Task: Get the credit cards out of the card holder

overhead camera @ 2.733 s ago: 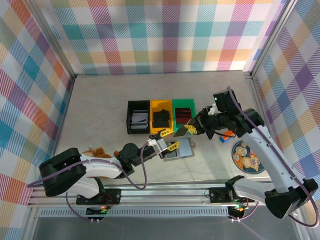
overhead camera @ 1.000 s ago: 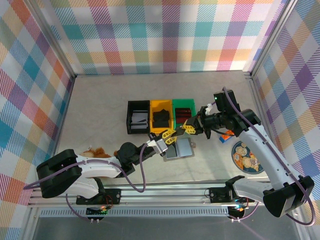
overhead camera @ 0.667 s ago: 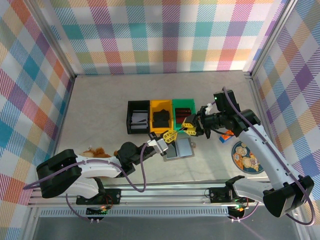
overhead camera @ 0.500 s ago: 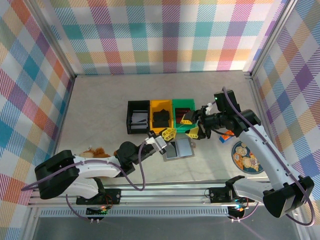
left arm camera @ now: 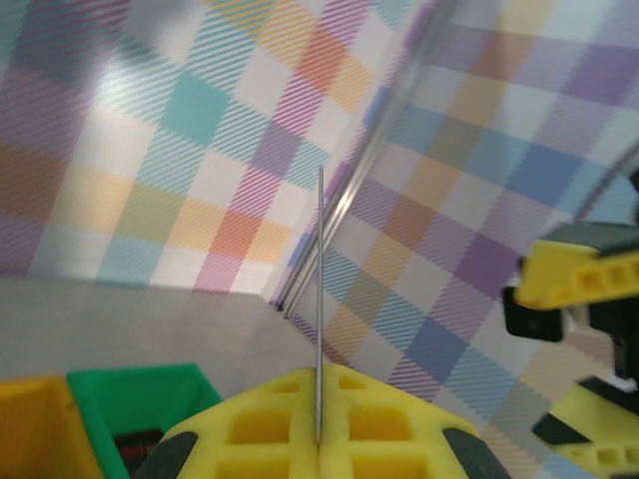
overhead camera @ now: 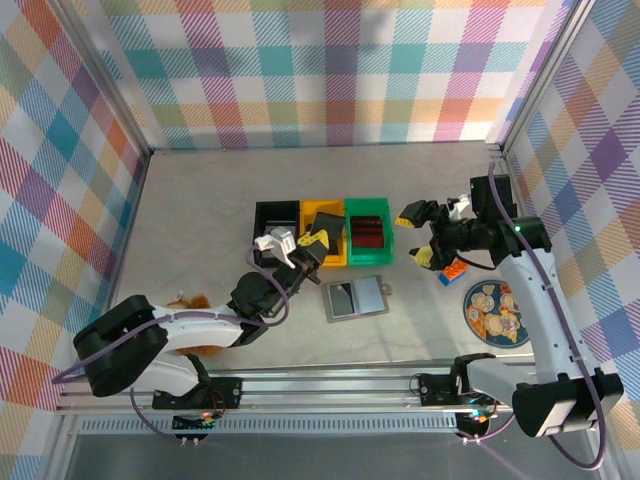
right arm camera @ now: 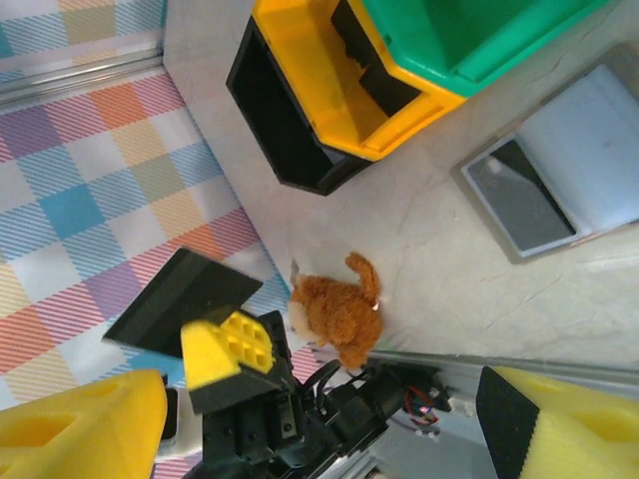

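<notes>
The grey card holder (overhead camera: 355, 297) lies open and flat on the table in front of the bins; in the right wrist view the card holder (right arm camera: 584, 150) shows one dark and one lighter panel. My left gripper (overhead camera: 306, 243) hovers over the yellow bin (overhead camera: 322, 228), shut on a thin dark credit card (overhead camera: 320, 250). That card (left arm camera: 319, 299) stands edge-on between the yellow pads (left arm camera: 260, 429) of the left gripper (left arm camera: 319, 439). My right gripper (overhead camera: 420, 235) is open and holds nothing, right of the green bin (overhead camera: 368, 232), apart from the holder. A reddish card (overhead camera: 367, 230) lies in the green bin.
A black bin (overhead camera: 275, 232) stands left of the yellow one. A brown plush toy (overhead camera: 190, 300) lies near the left arm's base. An orange and blue block (overhead camera: 452, 268) and a round picture coaster (overhead camera: 497, 312) sit at the right.
The right gripper opened and drew back to the right, away from the holder. The left gripper carried the dark card up and back-left from the right gripper to above the yellow bin.
</notes>
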You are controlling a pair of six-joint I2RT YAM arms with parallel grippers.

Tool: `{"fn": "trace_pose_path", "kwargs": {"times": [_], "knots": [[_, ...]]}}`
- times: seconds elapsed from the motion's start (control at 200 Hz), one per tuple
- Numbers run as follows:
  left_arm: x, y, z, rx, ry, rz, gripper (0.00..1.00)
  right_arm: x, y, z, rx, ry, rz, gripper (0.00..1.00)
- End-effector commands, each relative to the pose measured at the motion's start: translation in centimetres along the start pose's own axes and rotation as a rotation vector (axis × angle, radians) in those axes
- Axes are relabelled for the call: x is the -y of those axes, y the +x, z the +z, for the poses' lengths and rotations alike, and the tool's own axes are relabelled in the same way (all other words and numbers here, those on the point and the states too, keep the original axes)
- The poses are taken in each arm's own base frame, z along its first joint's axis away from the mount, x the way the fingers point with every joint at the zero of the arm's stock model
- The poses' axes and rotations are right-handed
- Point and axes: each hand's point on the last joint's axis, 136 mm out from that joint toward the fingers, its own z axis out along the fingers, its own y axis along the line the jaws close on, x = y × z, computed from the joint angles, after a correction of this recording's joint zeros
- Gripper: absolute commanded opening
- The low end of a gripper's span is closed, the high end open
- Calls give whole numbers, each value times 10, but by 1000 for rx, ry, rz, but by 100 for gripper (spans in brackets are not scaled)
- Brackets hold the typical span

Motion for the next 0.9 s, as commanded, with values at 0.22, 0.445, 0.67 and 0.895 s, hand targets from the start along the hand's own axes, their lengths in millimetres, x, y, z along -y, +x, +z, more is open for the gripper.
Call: {"fn": "trace_pose_path", "kwargs": {"times": [0.22,0.445,0.67,0.895], "knots": [[-75,20,13,87,-231,-519,0,5,-3,-19,111,37,-92,83],[-100,50,23,83,-328,-615,0,6,-1,-26,143,36,-110,84],[-121,84,28,46,-410,-692,0,9,0,-24,135,34,-117,84],[-139,106,39,9,-455,-748,0,10,2,-22,126,27,-123,84]]}}
